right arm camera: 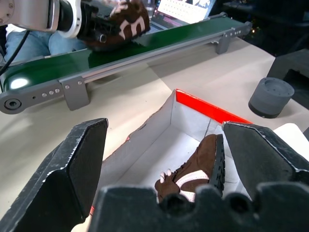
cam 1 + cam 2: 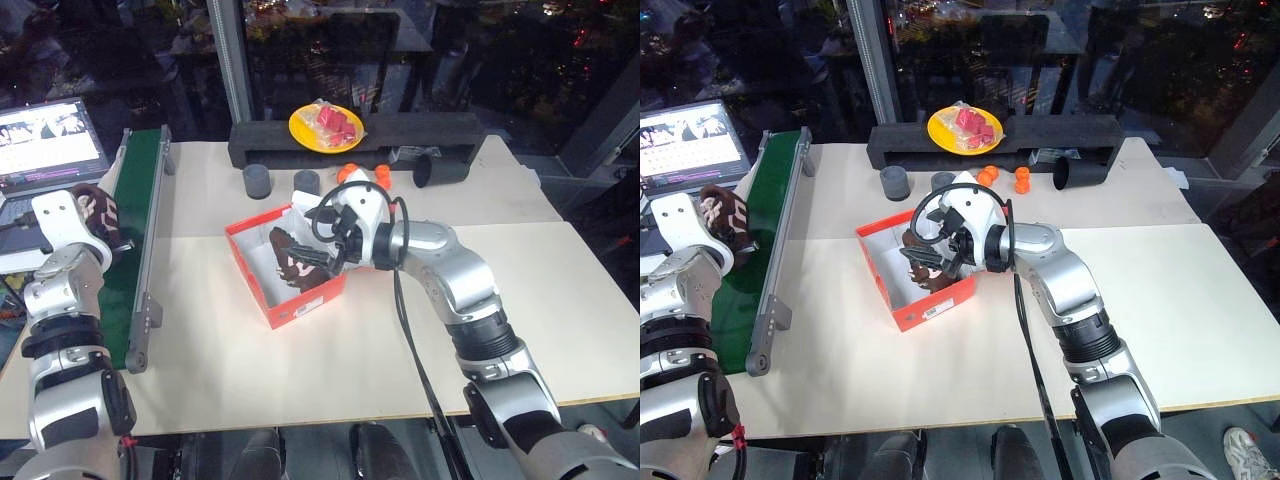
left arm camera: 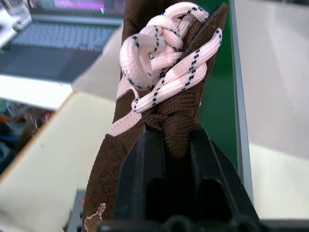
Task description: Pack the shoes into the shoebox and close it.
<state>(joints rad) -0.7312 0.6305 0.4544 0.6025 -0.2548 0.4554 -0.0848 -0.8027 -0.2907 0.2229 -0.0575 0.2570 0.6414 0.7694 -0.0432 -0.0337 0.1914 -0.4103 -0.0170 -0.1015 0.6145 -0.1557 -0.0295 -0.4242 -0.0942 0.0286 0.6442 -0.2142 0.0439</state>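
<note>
Head views: shoebox [image 2: 262, 262] open mid-table, one shoe [image 2: 292, 260] inside; right gripper [image 2: 335, 258] above it, over the box. Left wrist view: left gripper [image 3: 170, 159] clamped on second shoe [image 3: 164, 92]. Right wrist view: right fingers [image 1: 79, 164] spread wide, empty; conveyor [image 1: 145, 48] beyond the box.

Silver-grey jointed arms [image 2: 455, 280] (black cables looped outside), white wrists.

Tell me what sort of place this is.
Probably a robotics lab or test bench: a pale worktable with a small green conveyor belt, an open laptop beside it, and practice props such as a yellow plate and grey cylinders.
</note>
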